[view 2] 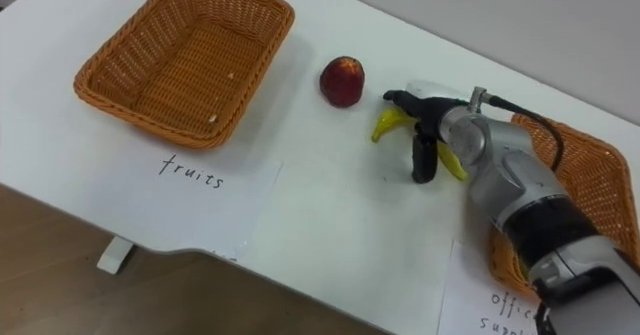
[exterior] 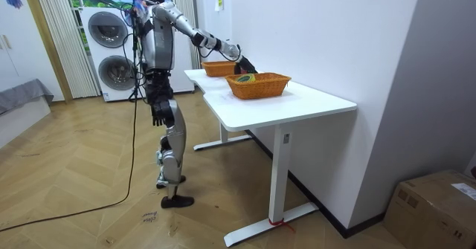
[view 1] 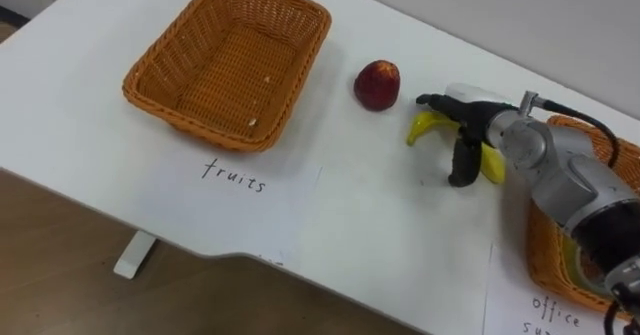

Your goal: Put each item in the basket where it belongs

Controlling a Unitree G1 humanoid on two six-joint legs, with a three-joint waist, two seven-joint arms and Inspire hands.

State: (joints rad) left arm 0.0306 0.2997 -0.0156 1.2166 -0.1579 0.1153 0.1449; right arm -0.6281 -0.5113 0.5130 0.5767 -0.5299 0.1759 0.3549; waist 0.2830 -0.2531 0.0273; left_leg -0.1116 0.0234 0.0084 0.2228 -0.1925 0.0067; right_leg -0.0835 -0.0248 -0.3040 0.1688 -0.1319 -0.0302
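A yellow banana point(view 1: 428, 126) lies on the white table point(view 1: 380, 235), right of a red apple point(view 1: 377, 85). My right hand point(view 1: 468, 125) hovers over the banana's middle, open, fingers stretched toward the apple and thumb pointing down at the table on the banana's near side. The empty wicker fruit basket point(view 1: 230, 60) stands at the far left above a paper label. At the right edge, the office-supplies basket point(view 1: 548, 245) sits partly behind my right forearm. In the room view my left hand point(exterior: 158, 117) hangs at my side and the right arm reaches over the table point(exterior: 297, 104).
Paper labels lie in front of each basket: "fruits" point(view 1: 235, 175) and the office one point(view 1: 555, 315). The table's front edge runs diagonally across the lower left. In the room view a wall is behind the table, washing machines point(exterior: 111, 48) behind me.
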